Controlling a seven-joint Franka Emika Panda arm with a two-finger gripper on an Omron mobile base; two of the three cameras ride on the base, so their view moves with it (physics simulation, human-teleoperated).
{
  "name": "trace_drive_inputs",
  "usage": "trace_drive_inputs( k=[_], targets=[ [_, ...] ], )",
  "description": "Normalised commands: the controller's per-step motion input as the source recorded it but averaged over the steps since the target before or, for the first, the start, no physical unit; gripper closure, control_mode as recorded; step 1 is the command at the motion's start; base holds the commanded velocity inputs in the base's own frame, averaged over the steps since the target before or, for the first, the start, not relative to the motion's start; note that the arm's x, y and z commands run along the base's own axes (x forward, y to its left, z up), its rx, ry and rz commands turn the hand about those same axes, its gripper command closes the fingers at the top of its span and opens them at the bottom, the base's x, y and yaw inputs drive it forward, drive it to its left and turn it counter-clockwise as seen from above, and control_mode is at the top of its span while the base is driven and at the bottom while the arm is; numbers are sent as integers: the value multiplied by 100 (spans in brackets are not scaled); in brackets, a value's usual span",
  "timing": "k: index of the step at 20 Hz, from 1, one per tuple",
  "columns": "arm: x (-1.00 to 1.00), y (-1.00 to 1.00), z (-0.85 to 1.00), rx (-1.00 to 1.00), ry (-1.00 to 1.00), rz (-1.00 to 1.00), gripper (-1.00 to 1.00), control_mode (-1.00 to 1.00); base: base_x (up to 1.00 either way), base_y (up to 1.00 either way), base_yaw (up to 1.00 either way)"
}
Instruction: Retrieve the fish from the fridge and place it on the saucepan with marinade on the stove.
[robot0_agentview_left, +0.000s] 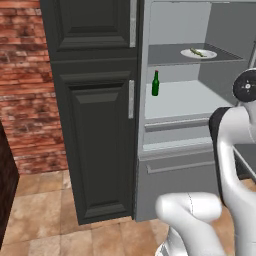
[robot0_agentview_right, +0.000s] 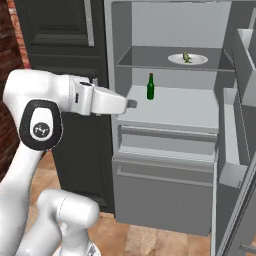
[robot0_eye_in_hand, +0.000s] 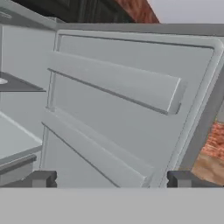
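Fridge (robot0_agentview_right: 165, 150) door open. Fish (robot0_agentview_right: 187, 57) on white plate (robot0_agentview_right: 176, 60), upper shelf, right half. Gripper (robot0_eye_in_hand: 111, 179) released, empty, aimed at door. Swing toward upper shelf, clear green bottle (robot0_agentview_right: 150, 87), pinch fish across width.

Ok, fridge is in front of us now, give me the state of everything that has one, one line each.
fridge: door swung open to the right, shelves exposed.
fish: lying on the white plate, upper shelf, not yet picked up.
green bottle: upright on the shelf below, untouched.
gripper: open, holding nothing, facing the inside of the door.
dark cabinet: doors closed.
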Motion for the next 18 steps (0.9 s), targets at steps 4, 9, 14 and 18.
trace_drive_inputs(
  k=[4,9,14,18],
  targets=[
    [-3,46,0,21,7,28,-100,-100,0,0,0],
    [0,39,0,18,2,29,-100,-100,0,0,0],
    [0,53,0,11,1,29,-100,-100,0,0,0],
    [0,33,0,1,0,19,-100,-100,0,0,0]
  ],
)
